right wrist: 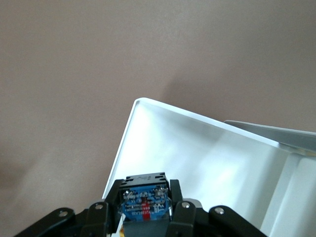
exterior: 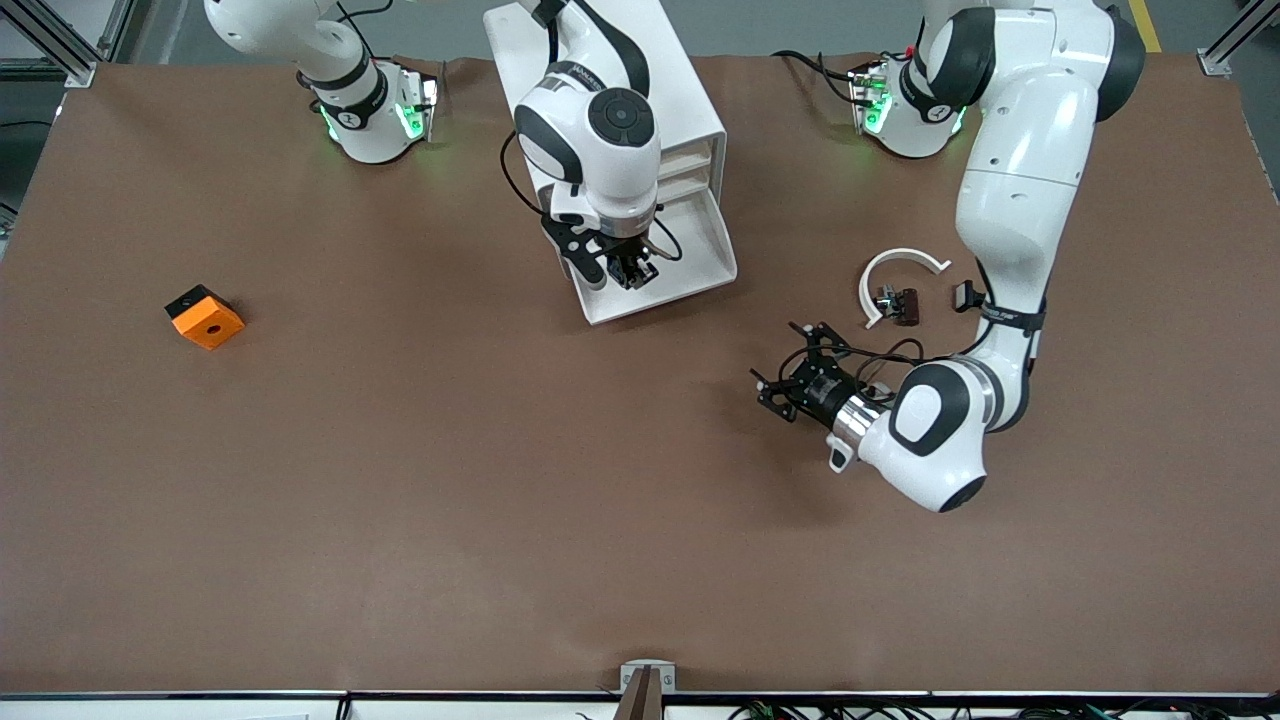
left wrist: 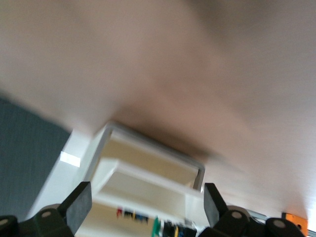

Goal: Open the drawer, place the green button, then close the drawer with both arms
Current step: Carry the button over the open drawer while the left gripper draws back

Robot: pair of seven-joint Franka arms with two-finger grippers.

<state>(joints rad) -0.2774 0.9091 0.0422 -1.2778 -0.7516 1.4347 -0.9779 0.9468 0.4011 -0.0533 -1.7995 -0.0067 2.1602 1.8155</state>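
button clamped between right fingers over open drawer, left fingers apart

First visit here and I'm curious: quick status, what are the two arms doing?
Right gripper shut on button, over open drawer. Left gripper open, empty, over bare table, pointing at cabinet. Nothing blocking the drawer.

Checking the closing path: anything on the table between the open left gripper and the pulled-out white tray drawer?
Nothing: in the front view only bare brown table separates the left gripper from the pulled-out white tray drawer.
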